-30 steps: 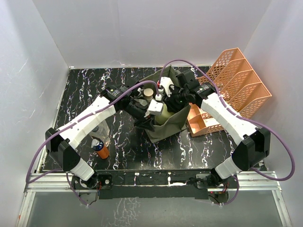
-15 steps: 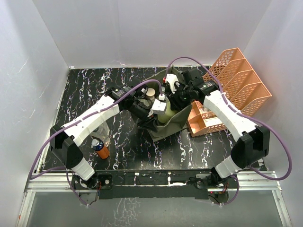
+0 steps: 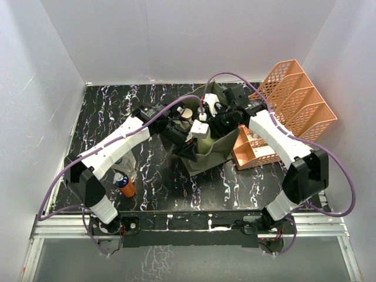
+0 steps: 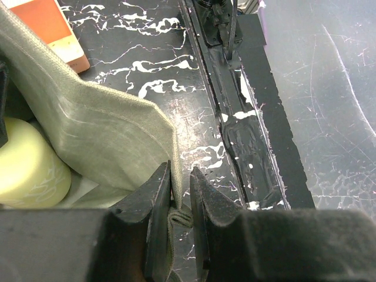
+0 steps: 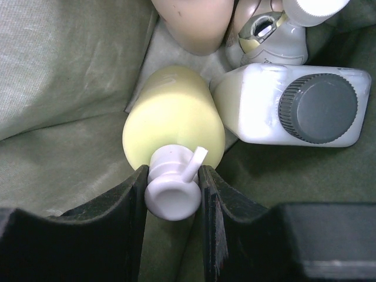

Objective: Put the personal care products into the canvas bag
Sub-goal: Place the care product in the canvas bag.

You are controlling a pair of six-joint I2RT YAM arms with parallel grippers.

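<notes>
**Yellow bottle (image 5: 176, 132) hangs in the bag (image 3: 216, 154)**

The yellow bottle is inside the green bag, near the top. The right hand (image 5: 172, 194) is clamped on the bottle's white pump (image 5: 170, 205), with one finger on each side. The bottle hangs straight down from that hand. Its pump end is up and its round bottom end points deeper into the bag. I think the next move is to go down a little more and then let go.

The left hand (image 4: 179, 194) has its fingers pressed together on the rim of the bag. It pinches the cloth and seems to hold the bag open and steady.

More bottles are in the bag. A white bottle (image 5: 276, 108) with a grey cap stands upright, touching the yellow one. Past those two are a tan bottle (image 5: 194, 23) and a small bottle (image 5: 270, 41) with a white cap.

Outside the bag, an orange bottle (image 3: 125, 185) stands on the table (image 3: 106, 111). It is well apart from the bag, on the left arm's side, so the left arm is nearer to it. An orange rack (image 3: 299, 111) sits just beside the bag on the other side.
</notes>
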